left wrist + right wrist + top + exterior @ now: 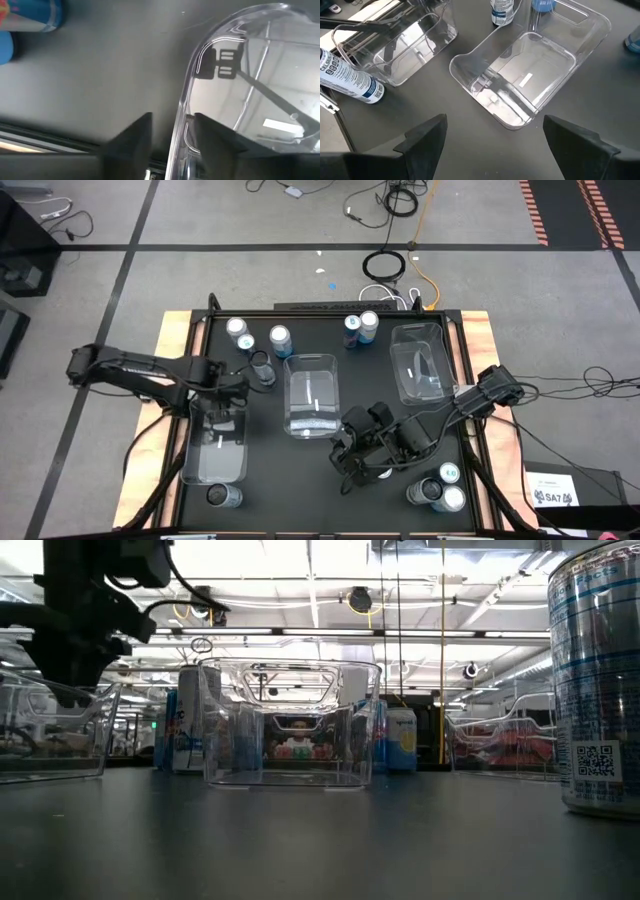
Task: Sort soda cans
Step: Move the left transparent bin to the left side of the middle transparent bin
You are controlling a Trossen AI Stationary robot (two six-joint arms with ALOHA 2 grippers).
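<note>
My left claw (236, 385) sits to the left of the middle bin (288, 395), out over the far end of the left bin (190, 465). It is pinched narrow, and in my left wrist view that bin's clear wall runs up between my two fingers. So I judge I am gripping the bin's rim and not a can.

The dark can (262, 368) stands upright just beside this claw, in the gap between it and the middle bin. More cans (240, 335) stand upright past the middle bin's far-left corner. One can (350, 77) stands upright off the near end of the left bin, well to the near-left of the middle bin.

A pair of cans (360, 325) stands beyond the middle bin's far-right corner. My right claw (494, 120) hangs just off the middle bin's near-right corner. It is spread wide with nothing in it and looks across that bin toward the left one.

Three cans (444, 488) stand upright together to the near-right of the middle bin, behind this claw and on the side its arm comes from.

The next pick turns on reach. The dark can belongs to my left arm, but only once that claw lets go of the rim. The cluster of three is my right arm's, though the claw must turn round to face them. Upright cans want a grip from the side across the body.
</note>
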